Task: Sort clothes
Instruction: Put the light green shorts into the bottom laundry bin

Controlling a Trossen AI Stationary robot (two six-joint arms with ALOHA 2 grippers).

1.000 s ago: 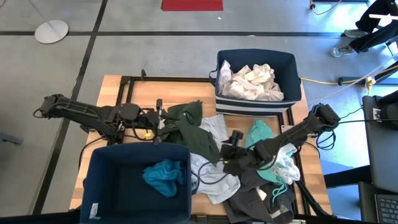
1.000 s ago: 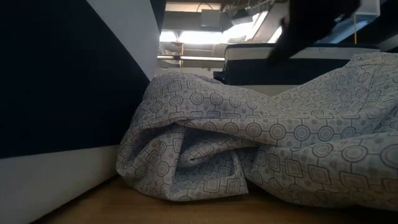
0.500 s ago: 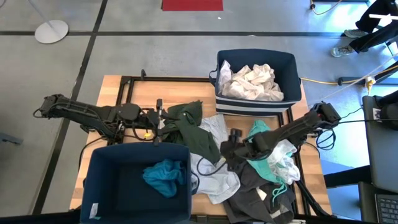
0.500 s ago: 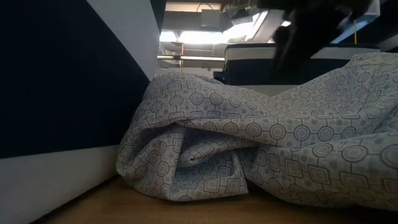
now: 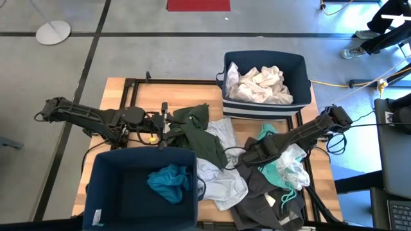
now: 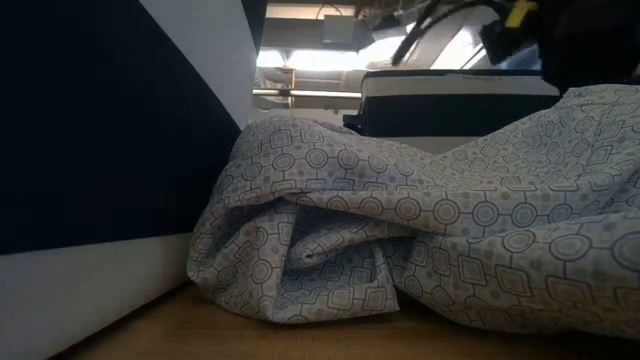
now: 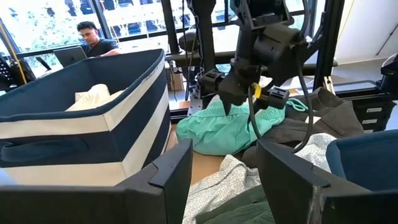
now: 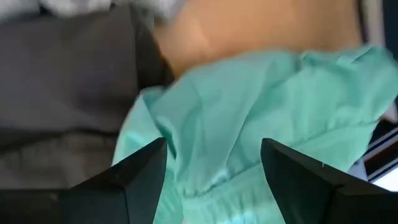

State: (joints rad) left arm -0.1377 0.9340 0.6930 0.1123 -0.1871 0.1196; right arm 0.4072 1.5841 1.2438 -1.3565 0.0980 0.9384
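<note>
1. Both fingers of the right gripper [image 8: 211,180] are spread wide above the mint green garment [image 8: 261,118], nothing gripped
2. The left gripper [image 7: 221,180] is held open too, empty, beside the dark olive garment [image 5: 196,131]
3. Two navy bins [image 5: 264,64] are seen: white clothes [image 5: 260,83] in one, a teal garment [image 5: 168,181] in the other

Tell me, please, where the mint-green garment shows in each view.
High view: mint-green garment right of centre, under the right gripper.
Low view: not in it.
Left wrist view: centre.
Right wrist view: fills the middle.
Shared landmark: striped bin.
</note>
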